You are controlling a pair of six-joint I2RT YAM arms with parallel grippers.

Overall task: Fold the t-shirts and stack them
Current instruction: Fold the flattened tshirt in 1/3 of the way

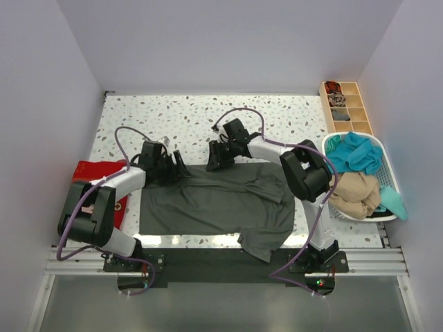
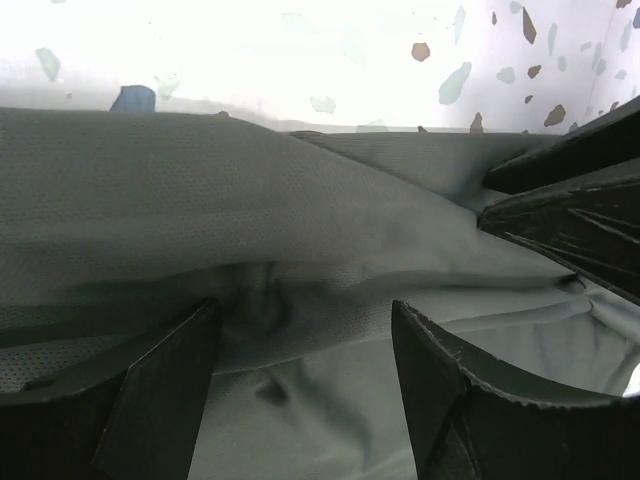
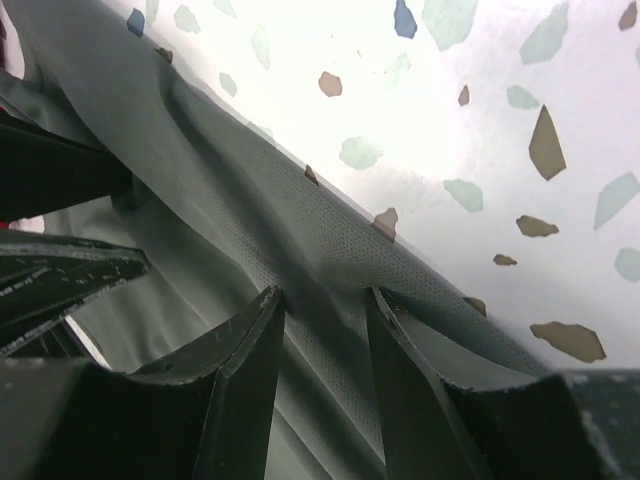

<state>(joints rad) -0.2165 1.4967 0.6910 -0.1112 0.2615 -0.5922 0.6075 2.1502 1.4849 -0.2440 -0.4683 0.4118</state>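
Hem work on the dark shirt: both arms at the far edge

Table (image 1: 277, 111) first: speckled, with the dark grey-green t-shirt (image 1: 208, 204) spread flat across the middle. One sleeve trails off the near edge towards the right arm's base. A red t-shirt (image 1: 93, 171) lies at the left edge, partly under the left arm. The teal t-shirt (image 1: 353, 153) and tan t-shirt (image 1: 356, 194) are heaped in the white basket (image 1: 385, 160) on the right.

Both grippers are down on the dark shirt's far hem, near each other. The left gripper (image 1: 173, 168) stands with its fingers (image 2: 170, 380) wide apart, straddling a raised ridge of cloth without pinching it. The right gripper (image 1: 218, 158) has its fingers (image 3: 240, 380) about half closed over a fold right at the hem. Whether they actually nip the cloth, I cannot tell.

The step looks like taking hold of the far edge to fold it towards the near side. To do it well, each gripper should catch the full thickness of the hem, not just the top layer. Both should close before either one lifts. Then they should rise together and travel level, so the crease runs straight and the rest of the shirt does not drag.
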